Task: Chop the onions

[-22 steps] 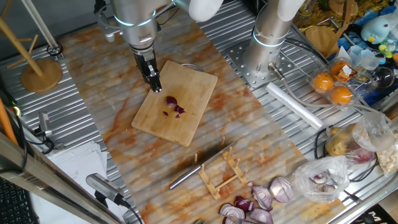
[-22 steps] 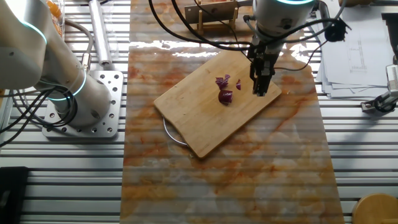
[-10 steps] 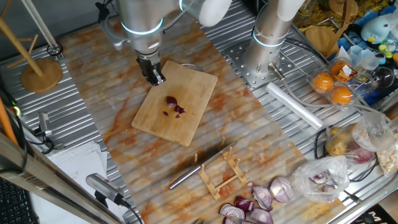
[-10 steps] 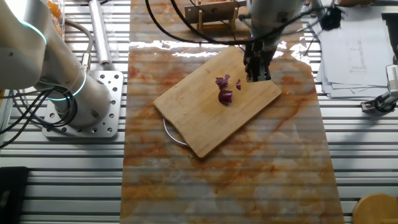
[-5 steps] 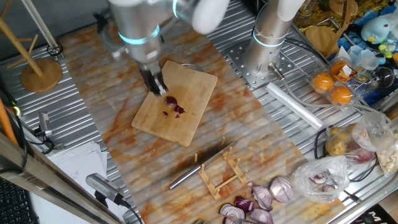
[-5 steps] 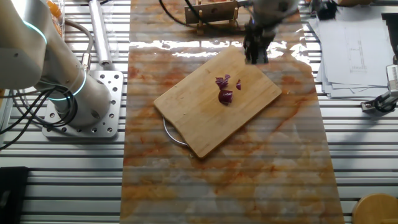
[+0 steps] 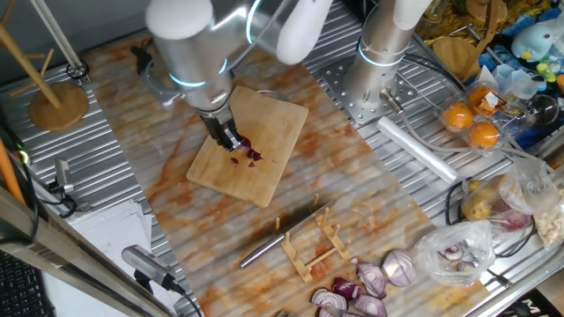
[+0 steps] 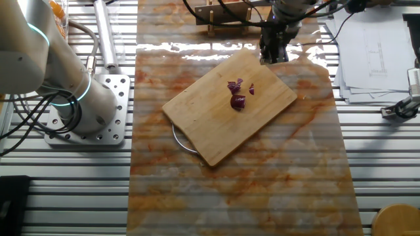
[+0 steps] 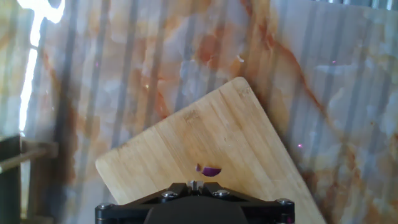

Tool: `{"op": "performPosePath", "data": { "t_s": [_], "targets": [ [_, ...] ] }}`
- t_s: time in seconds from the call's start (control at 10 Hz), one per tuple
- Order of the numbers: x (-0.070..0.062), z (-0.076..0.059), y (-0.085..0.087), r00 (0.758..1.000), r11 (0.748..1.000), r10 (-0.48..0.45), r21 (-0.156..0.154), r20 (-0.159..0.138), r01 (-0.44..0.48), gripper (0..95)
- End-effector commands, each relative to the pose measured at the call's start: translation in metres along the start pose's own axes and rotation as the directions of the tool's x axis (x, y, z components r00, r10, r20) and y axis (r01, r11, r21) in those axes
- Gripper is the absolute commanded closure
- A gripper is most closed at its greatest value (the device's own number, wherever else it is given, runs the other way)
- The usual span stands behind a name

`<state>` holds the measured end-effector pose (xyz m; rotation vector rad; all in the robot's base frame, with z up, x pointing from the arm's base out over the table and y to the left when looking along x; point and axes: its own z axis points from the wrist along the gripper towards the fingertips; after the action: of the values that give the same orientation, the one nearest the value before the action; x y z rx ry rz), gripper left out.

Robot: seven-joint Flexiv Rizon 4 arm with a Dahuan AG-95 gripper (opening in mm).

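A small cluster of dark red-purple onion pieces point(image 7: 251, 156) lies near the middle of the bamboo cutting board point(image 7: 264, 119). The onions point(image 8: 237, 98) also show in the other fixed view, and one piece point(image 9: 211, 170) shows in the hand view just ahead of the fingertips. My gripper point(image 7: 229, 141) hangs above the board, its fingers pressed together with nothing between them. In the other fixed view the gripper point(image 8: 272, 56) is over the board's point(image 8: 223, 118) far corner, apart from the onions. In the hand view the gripper point(image 9: 193, 185) looks down on the board point(image 9: 236, 130).
A knife point(image 7: 282, 233) rests on a wooden rack point(image 7: 319, 242) beyond the board. Halved red onions point(image 7: 370, 286) and a clear plastic bag point(image 7: 458, 251) lie past it. A second arm's base point(image 7: 379, 62), oranges point(image 7: 471, 123) and a wooden stand point(image 7: 57, 101) border the table.
The gripper has come down and moved from the board's side corner across it toward the rack side. The onion pieces have not moved.
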<state>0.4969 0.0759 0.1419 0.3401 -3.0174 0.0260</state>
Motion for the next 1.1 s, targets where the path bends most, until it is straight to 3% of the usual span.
{"op": "performPosePath", "data": {
  "t_s": [0.1,0.2,0.3,0.6,0.8,0.9,1.1],
  "targets": [
    [0.001,0.000,-0.001,0.997,0.997,-0.077,0.023,0.004,0.077,95.0],
    [0.001,0.000,-0.001,0.993,0.993,-0.115,0.006,0.020,0.115,95.0],
    [0.001,0.000,-0.001,0.993,0.993,-0.111,-0.033,0.031,0.112,95.0],
    [0.001,0.000,-0.001,0.995,0.995,-0.095,-0.032,0.032,0.096,95.0],
    [0.001,0.000,-0.001,0.990,0.989,-0.143,-0.040,0.020,0.144,95.0],
    [0.000,-0.003,0.010,0.991,0.990,-0.136,-0.046,-0.003,0.136,95.0],
    [-0.002,-0.014,0.064,0.997,0.995,-0.082,-0.051,-0.008,0.082,95.0]
  ]
}}
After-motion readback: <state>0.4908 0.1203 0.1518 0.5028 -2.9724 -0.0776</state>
